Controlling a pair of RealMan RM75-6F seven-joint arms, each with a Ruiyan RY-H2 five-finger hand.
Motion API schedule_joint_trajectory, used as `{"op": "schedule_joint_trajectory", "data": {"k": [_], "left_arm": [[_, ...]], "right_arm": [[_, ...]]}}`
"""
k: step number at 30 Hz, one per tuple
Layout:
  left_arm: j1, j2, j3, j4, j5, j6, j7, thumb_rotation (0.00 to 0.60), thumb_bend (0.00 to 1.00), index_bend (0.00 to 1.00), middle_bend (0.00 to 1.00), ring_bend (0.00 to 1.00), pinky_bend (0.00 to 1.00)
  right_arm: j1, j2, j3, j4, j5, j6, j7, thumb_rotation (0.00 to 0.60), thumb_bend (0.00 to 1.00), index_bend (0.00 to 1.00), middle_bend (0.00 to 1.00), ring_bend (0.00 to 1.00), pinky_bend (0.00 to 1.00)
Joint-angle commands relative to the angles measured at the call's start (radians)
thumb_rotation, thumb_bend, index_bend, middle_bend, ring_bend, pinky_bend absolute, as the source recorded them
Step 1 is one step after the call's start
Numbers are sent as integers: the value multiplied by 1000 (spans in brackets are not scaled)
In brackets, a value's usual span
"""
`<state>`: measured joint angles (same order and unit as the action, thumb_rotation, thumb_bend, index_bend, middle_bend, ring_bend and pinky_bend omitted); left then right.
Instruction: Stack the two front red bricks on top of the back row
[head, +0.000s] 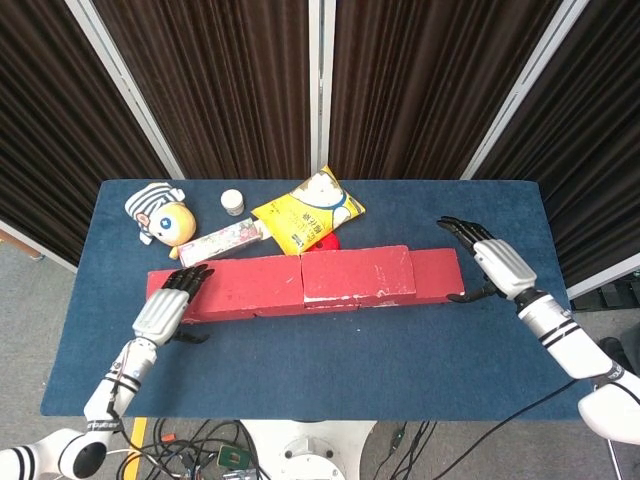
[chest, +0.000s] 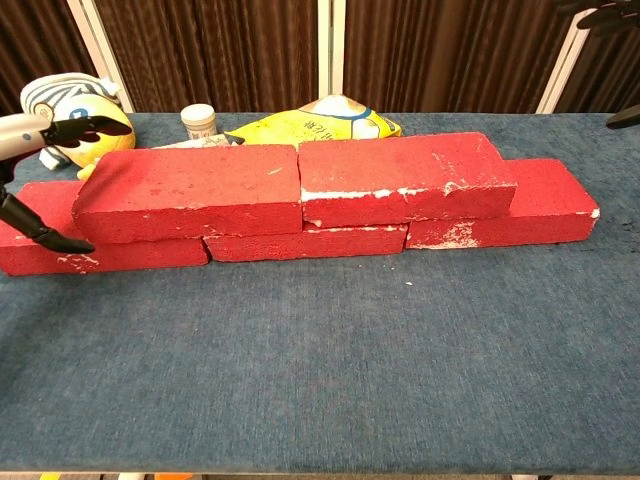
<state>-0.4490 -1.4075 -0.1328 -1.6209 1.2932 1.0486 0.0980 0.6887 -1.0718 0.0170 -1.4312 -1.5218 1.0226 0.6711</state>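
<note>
A: Where do the bricks stand?

B: The left upper brick (chest: 190, 190) and the right upper brick (chest: 405, 178) lie end to end on top of the back row (chest: 545, 215), whose three bricks show beneath them and stick out at both ends. Judged from this, the stacking itself looks done.

A: And the hands?

B: The left robot hand (head: 165, 308) is at the left end of the back row, fingers spread and released, grasping nothing; in the chest view its fingertips (chest: 80, 128) reach over the left upper brick's corner, and whether they touch it cannot be told. The right robot hand (head: 495, 265) is just beyond the right end of the back row, also released and empty.

A: What step is in hand?

B: Likely a final squaring-up or a withdrawal. If squaring, the next move calls for a light push along the row without sliding the upper bricks off.

A: What lies behind the back row?

B: A striped plush toy (head: 160, 215), a small white jar (head: 232, 202), a pink packet (head: 222, 241) and a yellow snack bag (head: 308, 210), all on the blue tabletop (head: 330, 370).
</note>
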Motion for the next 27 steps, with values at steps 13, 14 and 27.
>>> {"op": "schedule_joint_trajectory", "data": {"k": [13, 14, 27], "left_arm": [[-41, -78, -29, 86, -52, 28, 67, 600, 0, 0, 0, 0, 0], [-42, -79, -28, 86, -53, 29, 67, 600, 0, 0, 0, 0, 0], [-57, -133, -19, 110, -45, 65, 125, 600, 0, 0, 0, 0, 0]], "right_arm": [[-13, -19, 12, 36, -11, -22, 38, 600, 0, 0, 0, 0, 0], [-13, -20, 13, 38, -11, -23, 40, 600, 0, 0, 0, 0, 0], [-15, -36, 19, 63, -18, -43, 57, 600, 0, 0, 0, 0, 0]]}}
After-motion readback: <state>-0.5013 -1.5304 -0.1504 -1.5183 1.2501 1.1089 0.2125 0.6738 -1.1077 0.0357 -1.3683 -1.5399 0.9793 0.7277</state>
